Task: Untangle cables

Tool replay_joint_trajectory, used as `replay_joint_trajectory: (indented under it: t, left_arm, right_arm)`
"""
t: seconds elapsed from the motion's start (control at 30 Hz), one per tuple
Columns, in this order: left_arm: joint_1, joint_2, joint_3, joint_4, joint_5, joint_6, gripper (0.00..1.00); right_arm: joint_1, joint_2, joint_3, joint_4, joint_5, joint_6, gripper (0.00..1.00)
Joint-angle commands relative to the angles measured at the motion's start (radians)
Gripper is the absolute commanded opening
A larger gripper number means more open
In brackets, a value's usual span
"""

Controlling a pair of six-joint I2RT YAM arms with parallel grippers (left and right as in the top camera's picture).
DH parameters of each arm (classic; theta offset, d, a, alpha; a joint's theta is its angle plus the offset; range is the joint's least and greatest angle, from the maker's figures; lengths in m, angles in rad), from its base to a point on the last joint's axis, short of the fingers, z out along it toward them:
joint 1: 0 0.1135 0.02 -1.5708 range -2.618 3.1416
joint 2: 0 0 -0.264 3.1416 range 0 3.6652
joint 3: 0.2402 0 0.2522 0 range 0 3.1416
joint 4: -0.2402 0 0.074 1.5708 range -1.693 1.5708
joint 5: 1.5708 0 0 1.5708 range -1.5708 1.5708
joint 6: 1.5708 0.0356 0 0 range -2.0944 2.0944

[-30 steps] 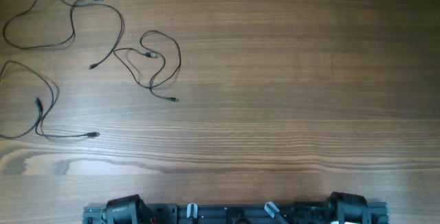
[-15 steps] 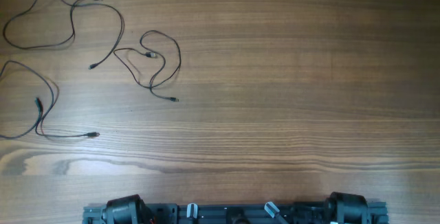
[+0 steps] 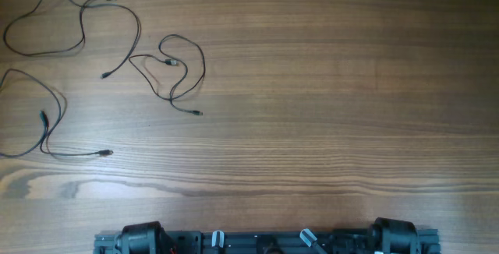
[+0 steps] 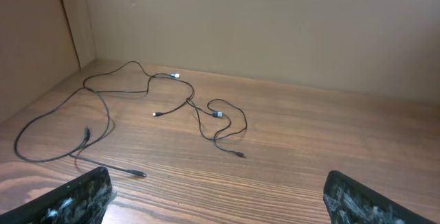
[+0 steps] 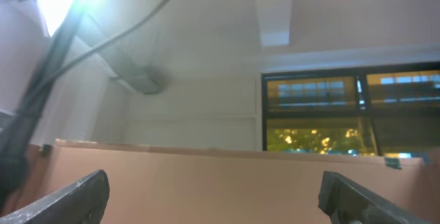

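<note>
We count three cables (image 3: 139,29), as far as we can tell. All are thin and black, and they lie as loose strands on the far left part of the wooden table (image 3: 335,90).

- **The farthest cable** (image 3: 83,28) makes one wide loop by the left edge. It carries a pale plug tip on its far side and ends in a dark tip nearer to us.
- **The looped cable** (image 3: 204,67) lies just to the right of it and curls into two small loops. One tip lies inside the curl and one at its near end. Where these two cables meet, we cannot tell whether they touch or cross.
- **The nearest cable** (image 3: 62,107) lies apart from both and runs off the left edge of the overhead view. It has one tip pointing right and another partway along.

The left gripper (image 4: 216,200) faces the cables from well back. Its two fingers are spread wide, one at each near corner of its view, with nothing between them.

The right gripper (image 5: 213,196) points upward, away from the table. Its two fingers are just as wide apart and hold nothing. Beyond it we see a beige partition (image 5: 206,183), one window (image 5: 344,114) and one thick dark post and one thin cable.

Two arm bases (image 3: 140,240) sit at the near edge of the table.
</note>
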State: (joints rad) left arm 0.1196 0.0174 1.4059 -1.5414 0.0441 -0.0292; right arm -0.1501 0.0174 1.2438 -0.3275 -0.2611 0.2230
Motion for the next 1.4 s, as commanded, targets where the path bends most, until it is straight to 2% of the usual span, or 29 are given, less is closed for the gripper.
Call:
replay_joint_trajectory:
  t: [0.0, 0.2, 0.3, 0.47, 0.7, 0.87, 1.07, 1.2, 1.37]
  left_arm:
    - [-0.002, -0.013, 0.003, 0.002, 0.011, -0.009, 1.0]
    - [-0.002, -0.013, 0.003, 0.002, 0.011, -0.009, 0.99]
    - [-0.002, -0.013, 0.003, 0.002, 0.011, -0.009, 1.0]
    - [-0.002, -0.013, 0.003, 0.002, 0.011, -0.009, 1.0]
    - [-0.002, -0.013, 0.003, 0.002, 0.011, -0.009, 1.0]
    - [-0.002, -0.013, 0.003, 0.002, 0.011, -0.009, 1.0]
    - [-0.002, -0.013, 0.003, 0.002, 0.011, -0.009, 1.0]
    - [-0.002, -0.013, 0.003, 0.002, 0.011, -0.009, 1.0]
    - [-0.002, -0.013, 0.003, 0.002, 0.011, -0.009, 1.0]
  right_arm:
    - [-0.035, -0.012, -0.061, 0.06, 0.007, 0.016, 1.0]
    - [-0.032, -0.012, -0.132, 0.127, -0.141, 0.014, 1.0]
    - [0.019, -0.012, -0.145, 0.14, -0.219, 0.012, 1.0]
    - [0.11, -0.012, -0.145, 0.116, -0.219, -0.094, 1.0]
    - [0.137, -0.012, -0.141, 0.121, -0.219, -0.098, 1.0]
    - [0.205, -0.012, -0.142, 0.082, -0.219, -0.269, 1.0]
    - [0.204, -0.012, -0.154, 0.051, -0.226, -0.384, 1.0]
    - [0.204, -0.011, -0.203, 0.05, -0.222, -0.534, 1.0]
    - [0.204, -0.01, -0.357, 0.124, -0.228, -0.529, 1.0]
